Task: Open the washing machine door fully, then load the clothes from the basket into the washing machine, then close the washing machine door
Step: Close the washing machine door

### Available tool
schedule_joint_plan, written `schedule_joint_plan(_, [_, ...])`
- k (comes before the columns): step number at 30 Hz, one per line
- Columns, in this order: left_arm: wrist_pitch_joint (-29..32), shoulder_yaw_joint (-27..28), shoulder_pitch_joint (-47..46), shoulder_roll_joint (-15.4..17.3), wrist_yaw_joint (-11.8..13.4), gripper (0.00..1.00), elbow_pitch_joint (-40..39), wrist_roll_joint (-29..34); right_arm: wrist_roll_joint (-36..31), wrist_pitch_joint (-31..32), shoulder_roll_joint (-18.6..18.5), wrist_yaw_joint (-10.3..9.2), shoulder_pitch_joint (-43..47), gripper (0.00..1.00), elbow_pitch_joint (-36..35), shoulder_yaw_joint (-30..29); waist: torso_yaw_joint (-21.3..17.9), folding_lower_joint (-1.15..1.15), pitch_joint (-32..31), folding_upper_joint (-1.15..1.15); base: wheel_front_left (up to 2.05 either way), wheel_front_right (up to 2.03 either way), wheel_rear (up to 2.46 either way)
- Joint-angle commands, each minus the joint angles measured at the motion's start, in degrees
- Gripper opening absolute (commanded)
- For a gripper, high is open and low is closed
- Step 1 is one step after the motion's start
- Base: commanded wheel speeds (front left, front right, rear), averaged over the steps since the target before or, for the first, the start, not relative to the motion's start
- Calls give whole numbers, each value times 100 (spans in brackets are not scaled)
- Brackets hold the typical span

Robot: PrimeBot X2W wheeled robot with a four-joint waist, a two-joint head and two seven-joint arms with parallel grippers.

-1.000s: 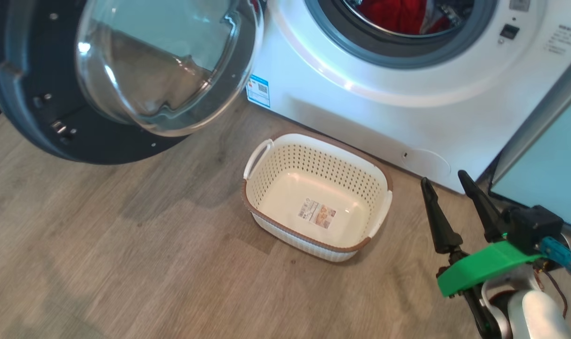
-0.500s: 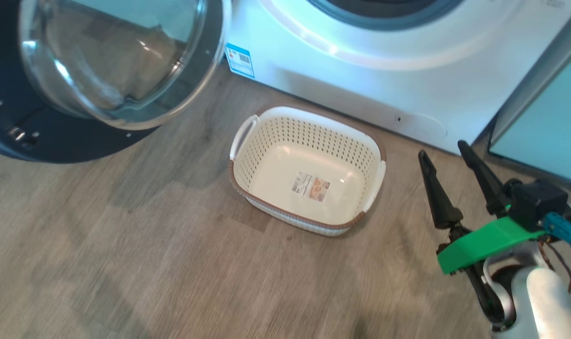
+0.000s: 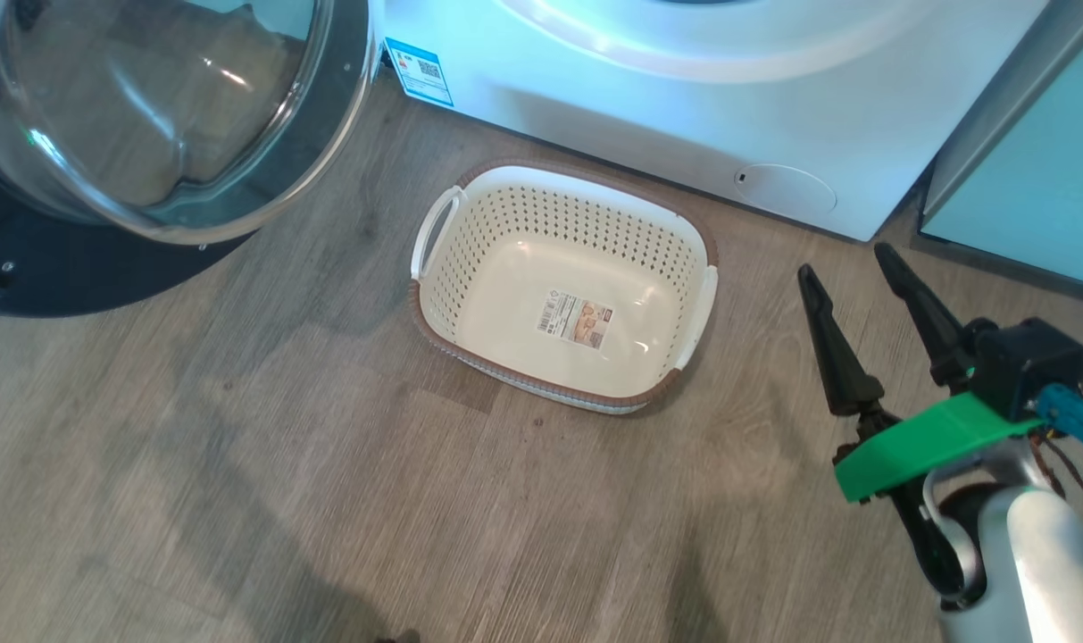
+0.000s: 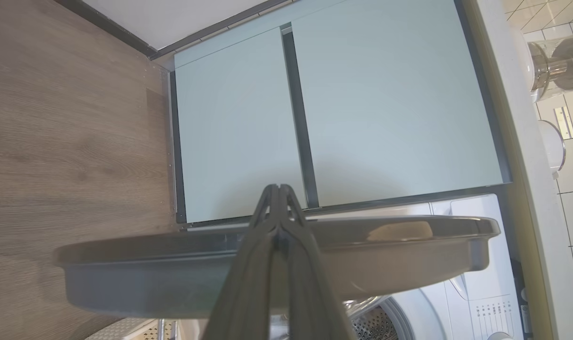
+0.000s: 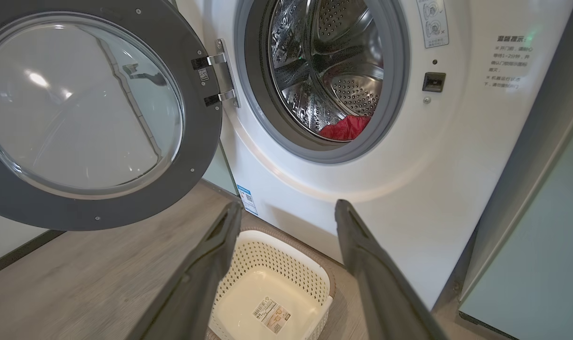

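Clothes (image 5: pixel 345 128) are lying as a red bundle low inside the steel drum (image 5: pixel 324 71) of the washing machine (image 5: pixel 314 198), and we are seeing them through the round opening. We are finding the washing machine door (image 5: pixel 102 212) swung wide open on its hinges at the left of that opening, with its glass bowl bulging our way. The basket (image 3: pixel 541 174) is standing on the floor (image 3: pixel 237 491) just in front of the machine's lower front, below the blue label (image 3: pixel 419 71) and to the left of the small round flap (image 3: pixel 787 187). It is showing us its bare bottom and the sticker (image 3: pixel 577 321) there.

We are holding our right gripper (image 3: pixel 845 261) spread wide and empty above the floor, to the right of the basket and near the pale green cabinets (image 3: pixel 1041 179). We are keeping our left gripper (image 4: pixel 279 188) with its fingers pressed together, gripping nothing. In the left wrist view it is crossing in front of the door's dark rim, seen edge-on, and we cannot tell whether it is touching that rim.
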Motion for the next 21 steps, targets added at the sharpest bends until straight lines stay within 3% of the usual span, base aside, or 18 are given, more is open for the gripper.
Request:
schedule_joint_plan(1, [47, 116, -229, 356, -53, 0, -127, 51, -23, 16, -26, 0, -232, 100, -236, 136, -11, 0, 14, 0, 0, 0, 0])
schedule_joint_plan(10, [295, 61, -280, 298, -187, 0, 124, 37, 16, 27, -43, 0, -321, 100, -222, 165, -54, 0, 78, 0, 0, 0, 0])
schedule_joint_plan(21, [1579, 280, 17, 372, -268, 0, -175, -503, 17, -1, -13, 0, -288, 100, -232, 66, 9, 0, 55, 0, 0, 0, 0])
